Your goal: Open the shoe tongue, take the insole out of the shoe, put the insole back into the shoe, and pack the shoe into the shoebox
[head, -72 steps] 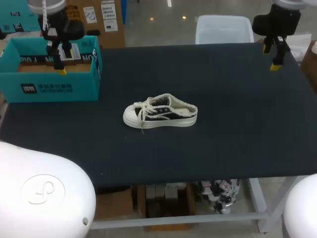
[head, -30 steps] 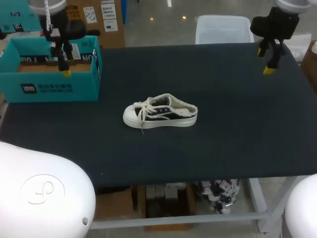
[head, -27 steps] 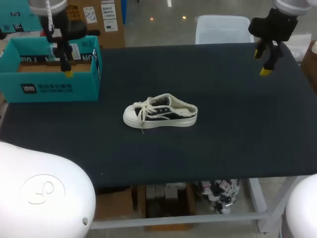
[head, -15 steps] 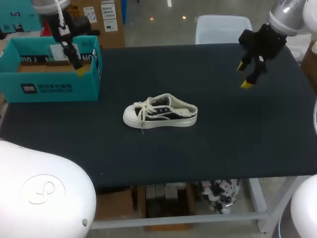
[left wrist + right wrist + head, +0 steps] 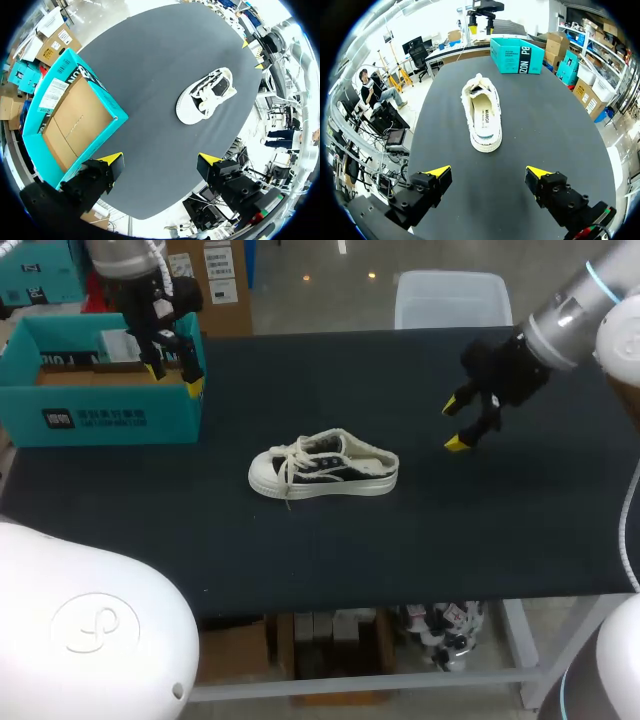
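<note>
Task barely started, nothing gripped yet. The sneaker (image 5: 323,465) sits upright on its sole near the middle of the table (image 5: 420,550), toe cap toward the robot's left and heel toward its right. Its laces (image 5: 293,462) hang loose over the front, and the tongue (image 5: 318,455) looks flat underneath them, not pulled open as far as I can tell. The right wrist view looks in from the heel side, and the pale insole (image 5: 483,116) lies inside the shoe, so it is not out. The teal shoebox (image 5: 95,418) stands open at the table's far left corner, well apart from the sneaker; the left wrist view shows only its brown cardboard floor inside. The left gripper (image 5: 172,376) hangs over the box's corner nearest the shoe, jaws spread apart and holding nothing. The right gripper (image 5: 453,426) hovers above the table off the heel end, near the shoe but clear of it, jaws wide apart and empty too. In its wrist view the sneaker lies straight ahead between the two yellow tips, not touched. Judgement: all four steps are left — tongue open, insole out, insole back in, shoe into box. The right arm looks lined up for the heel and the left is closer to the toe side, so a hold-and-lift on the tongue seems the likely first move.
</note>
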Robot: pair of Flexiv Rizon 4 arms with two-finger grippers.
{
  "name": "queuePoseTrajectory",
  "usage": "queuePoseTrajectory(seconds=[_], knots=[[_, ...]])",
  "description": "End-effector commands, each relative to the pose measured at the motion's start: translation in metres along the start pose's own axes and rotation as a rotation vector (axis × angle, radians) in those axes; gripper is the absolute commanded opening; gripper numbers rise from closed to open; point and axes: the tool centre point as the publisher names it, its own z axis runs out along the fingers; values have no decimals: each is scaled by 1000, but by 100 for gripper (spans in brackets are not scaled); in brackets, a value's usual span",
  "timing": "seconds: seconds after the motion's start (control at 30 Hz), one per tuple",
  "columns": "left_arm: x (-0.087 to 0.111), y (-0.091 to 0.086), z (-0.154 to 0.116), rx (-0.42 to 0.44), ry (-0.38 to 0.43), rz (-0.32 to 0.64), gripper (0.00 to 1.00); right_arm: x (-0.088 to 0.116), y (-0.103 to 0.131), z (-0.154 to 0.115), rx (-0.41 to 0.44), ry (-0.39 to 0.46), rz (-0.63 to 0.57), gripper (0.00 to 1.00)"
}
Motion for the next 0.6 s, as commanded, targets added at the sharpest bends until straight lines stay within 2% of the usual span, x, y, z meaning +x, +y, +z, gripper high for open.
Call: queuePoseTrajectory(seconds=[0.03,0.47,0.5,0.57,0.6], knots=[[2,-3,4,-16,4,38,100,2,-1,7,-5,-13,12,100],[2,-3,4,-16,4,38,100,2,-1,7,-5,-13,12,100],[7,-6,7,0,-22,-13,100,1,-2,8,-4,-16,18,100],[17,-15,12,14,-36,-132,100,0,-4,13,-56,-29,24,100],[22,-16,15,16,-32,-135,100,0,-4,19,-51,-31,22,100]])
